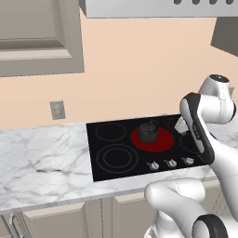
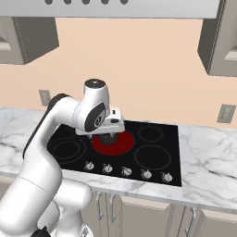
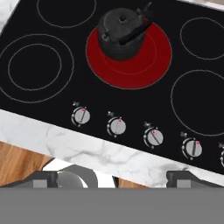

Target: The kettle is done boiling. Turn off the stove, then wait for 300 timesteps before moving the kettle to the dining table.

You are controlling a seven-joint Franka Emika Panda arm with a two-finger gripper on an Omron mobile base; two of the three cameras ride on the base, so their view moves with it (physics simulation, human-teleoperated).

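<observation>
Pincer (image 3: 113, 177) fingers stand spread wide with nothing between them, their dark tips (image 3: 43, 178) at the bottom of the hand view, over the front edge of the desk (image 3: 131, 162) and short of the knob row.

One kettle (image 3: 122, 33), squat, round and near-black, with an arched handle, a lid knob and a short spout, sits on the one burner glowing red (image 3: 144, 65), toward that disc's back left in the hand view. It is well apart from the pincer, beyond the knobs.

One stove (image 1: 111, 153), a flat black glass cooktop, carries thin grey rings: four unlit ones besides the red disc. The right base view shows five small silver knobs (image 2: 126, 172) in a row along the front edge; four are whole in the hand view, each with a small red mark.

White grey-veined marble desk (image 1: 42, 162) surrounds the cooktop, over beige cabinet doors (image 2: 139, 217). A wall outlet (image 1: 57, 110) sits on the peach wall (image 1: 139, 69) to the left, another (image 2: 226, 113) to the right. The hood (image 2: 115, 8) hangs overhead.
</observation>
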